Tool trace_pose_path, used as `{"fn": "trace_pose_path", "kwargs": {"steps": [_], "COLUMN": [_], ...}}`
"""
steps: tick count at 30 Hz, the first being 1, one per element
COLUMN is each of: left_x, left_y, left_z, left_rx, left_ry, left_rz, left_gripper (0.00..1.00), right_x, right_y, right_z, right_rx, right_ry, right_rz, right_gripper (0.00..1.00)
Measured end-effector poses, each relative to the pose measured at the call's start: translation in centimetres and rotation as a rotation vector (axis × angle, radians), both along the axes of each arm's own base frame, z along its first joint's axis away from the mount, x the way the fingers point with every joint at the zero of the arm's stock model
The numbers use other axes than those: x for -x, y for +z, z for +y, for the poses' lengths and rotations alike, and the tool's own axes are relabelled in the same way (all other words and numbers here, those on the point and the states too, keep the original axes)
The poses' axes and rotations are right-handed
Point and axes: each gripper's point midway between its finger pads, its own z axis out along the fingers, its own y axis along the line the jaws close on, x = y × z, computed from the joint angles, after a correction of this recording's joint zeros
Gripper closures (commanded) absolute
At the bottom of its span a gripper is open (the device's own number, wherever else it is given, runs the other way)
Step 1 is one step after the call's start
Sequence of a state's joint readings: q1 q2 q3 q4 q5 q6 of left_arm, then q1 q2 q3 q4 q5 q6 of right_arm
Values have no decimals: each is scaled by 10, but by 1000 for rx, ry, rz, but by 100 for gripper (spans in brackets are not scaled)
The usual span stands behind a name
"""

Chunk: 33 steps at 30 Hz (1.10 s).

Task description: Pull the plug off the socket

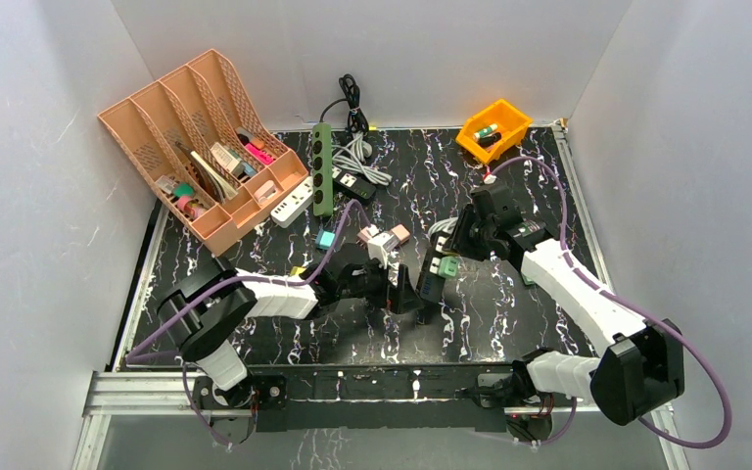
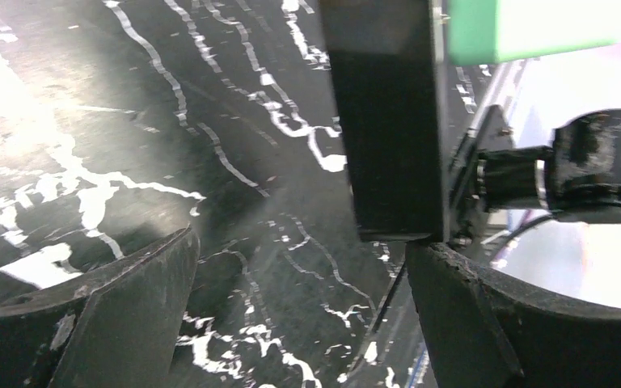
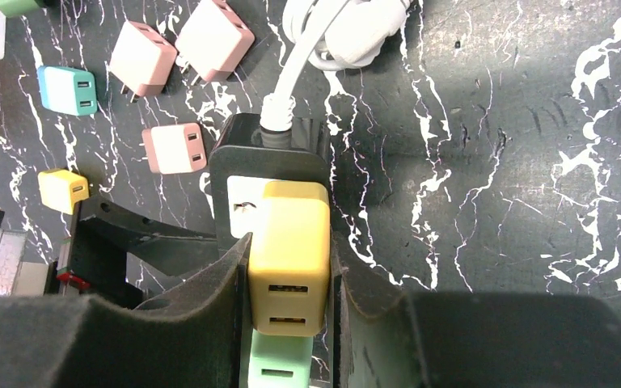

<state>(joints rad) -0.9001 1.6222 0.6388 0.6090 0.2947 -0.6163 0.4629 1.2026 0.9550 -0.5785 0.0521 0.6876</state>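
A yellow plug [image 3: 289,259] sits in the white face of a small black socket block [image 3: 247,153], with a green plug [image 3: 283,360] right below it. My right gripper [image 3: 289,303] is shut on the yellow plug, a finger pressed on each of its sides. A white cable [image 3: 291,73] leaves the block's far end. In the top view the block [image 1: 431,286] stands at mid-table with the green plug [image 1: 447,266] on it. My left gripper [image 2: 299,242] is open just left of the block [image 2: 388,121], which lies ahead by the right fingertip [image 2: 453,291]. Nothing lies between these jaws.
Loose pink [image 3: 141,58], teal [image 3: 66,89] and yellow [image 3: 62,188] plugs lie left of the block. At the back are a peach organiser [image 1: 196,137], a green power strip [image 1: 322,166], a white strip [image 1: 292,204] and an orange bin [image 1: 493,127].
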Motion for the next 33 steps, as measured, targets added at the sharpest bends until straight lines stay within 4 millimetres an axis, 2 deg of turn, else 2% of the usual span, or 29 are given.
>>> {"fn": "trace_pose_path", "kwargs": {"steps": [3, 10, 12, 14, 15, 17, 20, 21, 23, 25, 27, 29, 33], "left_x": [7, 10, 9, 7, 6, 3, -14, -19, -25, -33, -46, -70, -133], "left_y": [9, 50, 54, 52, 48, 40, 20, 17, 14, 14, 19, 26, 42], "left_z": [-10, -37, -44, -51, -55, -64, -70, -72, -77, -79, -81, -79, -61], "left_rx": [64, 229, 254, 262, 258, 245, 183, 164, 129, 89, 71, 62, 52], "left_ry": [-51, -137, -149, -159, -163, -170, -132, -121, -112, -97, -76, -36, 66], "left_rz": [17, 6, 12, 26, 35, 53, 81, 82, 90, 94, 94, 96, 72], "left_gripper": [2, 2, 7, 30, 50, 99, 100, 100, 100, 100, 100, 100, 100], "right_x": [1, 8, 9, 10, 11, 11, 9, 6, -4, -19, -28, -32, -16], "right_y": [1, 0, 0, 1, 1, 3, 13, 19, 46, 92, 127, 154, 175], "right_z": [1, 5, 7, 9, 9, 11, 2, 2, 8, 13, 12, 7, 2], "right_rx": [-4, -24, -32, -39, -43, -49, -19, -19, -33, -43, -40, -26, -36], "right_ry": [5, 33, 40, 46, 49, 55, 44, 45, 69, 92, 98, 104, 159], "right_rz": [-2, 27, 32, 34, 36, 36, 21, 9, -57, -178, -277, -370, -465], "right_gripper": [100, 100, 100, 100, 100, 100, 100, 100, 100, 100, 100, 100, 100]}}
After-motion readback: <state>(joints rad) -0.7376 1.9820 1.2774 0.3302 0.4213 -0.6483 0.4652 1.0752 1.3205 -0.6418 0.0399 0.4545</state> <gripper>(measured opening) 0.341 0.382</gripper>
